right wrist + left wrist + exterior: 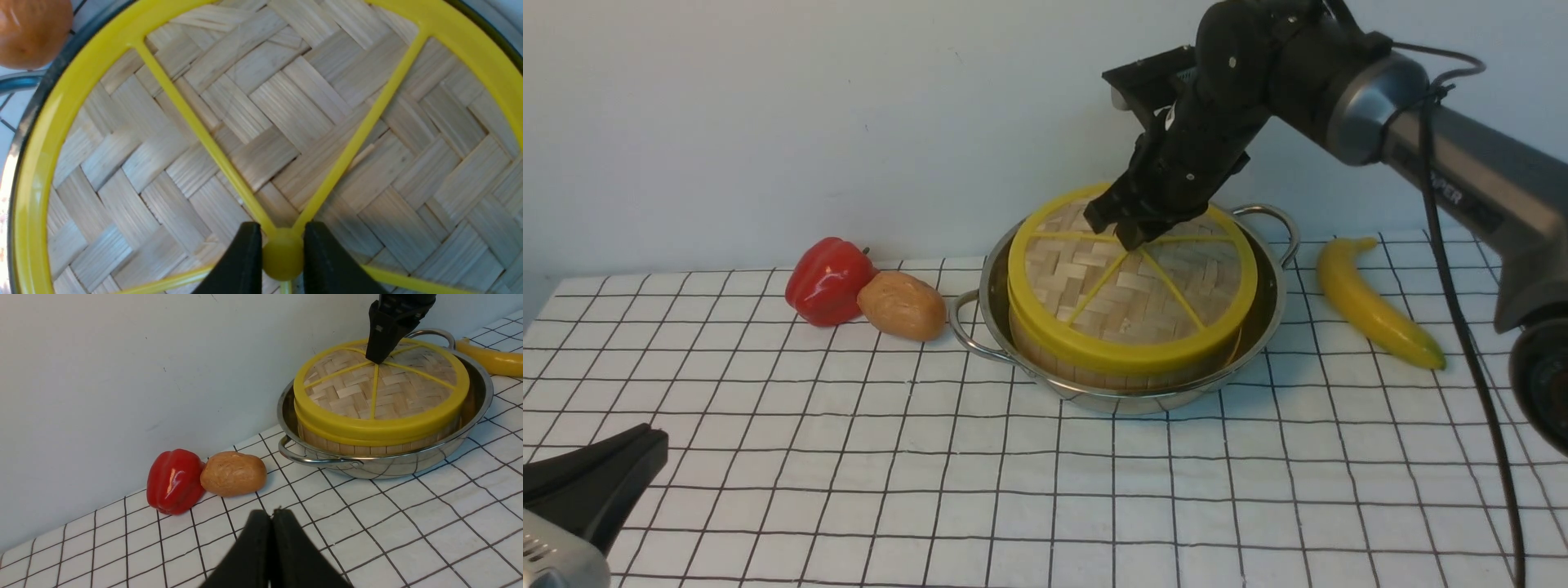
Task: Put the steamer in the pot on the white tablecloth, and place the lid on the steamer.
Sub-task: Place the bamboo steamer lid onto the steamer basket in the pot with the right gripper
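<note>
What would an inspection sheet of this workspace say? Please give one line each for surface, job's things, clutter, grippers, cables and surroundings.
Surface: white tablecloth with a black grid, lying flat.
Job's things: pot stands on the cloth; steamer sits inside it; lid lies on the steamer.
Clutter: red pepper touching potato, on the pot's left; banana on its right, apart from it.
Grippers: right gripper shut on the lid's centre knob; left gripper shut, empty, away from the pot.
Cables: black cable hangs along the right arm, passing near the banana.
Surroundings: plain pale wall behind; nothing else seen.
</note>
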